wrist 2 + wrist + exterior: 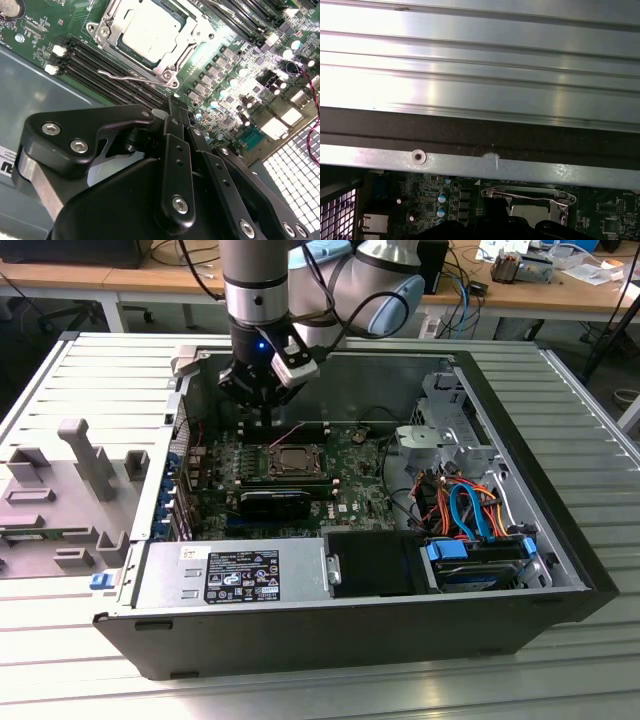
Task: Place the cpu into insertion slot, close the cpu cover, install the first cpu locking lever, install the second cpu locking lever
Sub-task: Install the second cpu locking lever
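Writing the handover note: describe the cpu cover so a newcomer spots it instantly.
In the exterior view, find the open black computer case on the ribbed metal table, then the green motherboard inside it. Near the board's middle sits the cpu cover, just below the gripper. It is the one silvery square frame around a pale metal chip, unlike the long black slots beside it.

The exterior view looked down from high at the open case [560, 540]; both wrist views sat close, sharing the cpu cover [150, 37] [527, 194].
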`<action>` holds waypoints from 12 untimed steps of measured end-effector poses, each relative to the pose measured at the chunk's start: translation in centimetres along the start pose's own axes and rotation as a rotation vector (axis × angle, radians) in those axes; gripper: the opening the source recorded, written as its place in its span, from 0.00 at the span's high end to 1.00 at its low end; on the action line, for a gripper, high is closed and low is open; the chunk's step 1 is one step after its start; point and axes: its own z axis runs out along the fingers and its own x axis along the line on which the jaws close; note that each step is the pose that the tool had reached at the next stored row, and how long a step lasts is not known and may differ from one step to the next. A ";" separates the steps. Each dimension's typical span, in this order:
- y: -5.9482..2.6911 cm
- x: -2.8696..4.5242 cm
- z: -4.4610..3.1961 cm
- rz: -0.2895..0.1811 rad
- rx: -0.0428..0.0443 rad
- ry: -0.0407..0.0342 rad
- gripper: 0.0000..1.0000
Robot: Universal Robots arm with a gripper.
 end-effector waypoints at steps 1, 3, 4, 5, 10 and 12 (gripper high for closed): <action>0.00 0.00 0.07 0.000 -0.0001 0.0000 0.89; 0.00 0.01 0.16 0.000 0.0000 0.0000 0.89; 0.00 0.01 0.20 0.000 0.0000 0.0000 0.89; 0.00 0.01 0.26 0.000 0.0000 0.0001 0.89; 0.01 0.02 0.55 0.000 0.0000 0.0001 0.89; 0.01 0.02 0.61 0.000 0.0000 0.0000 0.89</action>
